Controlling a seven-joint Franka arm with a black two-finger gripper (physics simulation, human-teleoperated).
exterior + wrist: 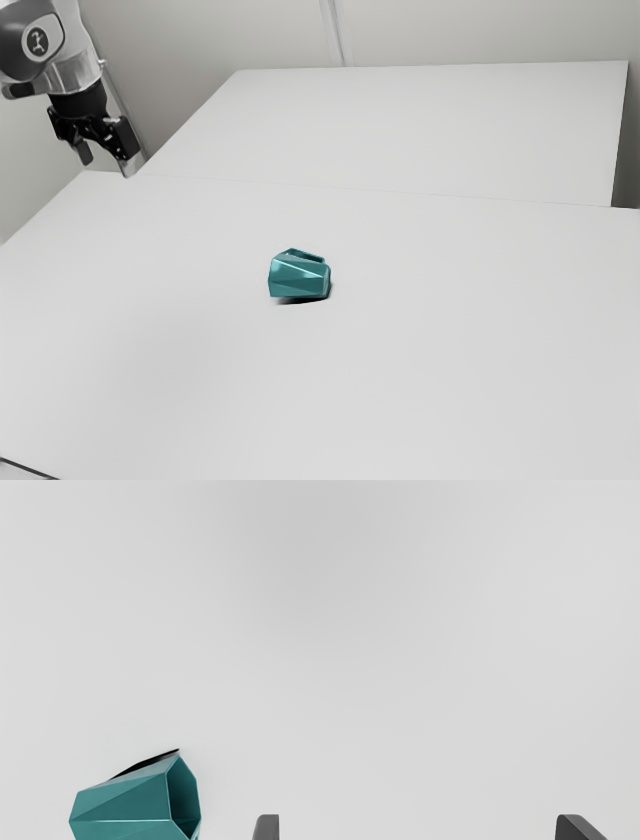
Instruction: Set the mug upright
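Lying on its side, teal mug (298, 279), well apart from open jaws

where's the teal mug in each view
Exterior view: the mug lies on its side near the middle of the picture, well apart from the gripper.
Wrist view: it lies outside the gap between the open fingers, nearer one of them, its mouth toward that finger, its body partly cut off by the picture's edge.
Shared landmark: the white table under it.
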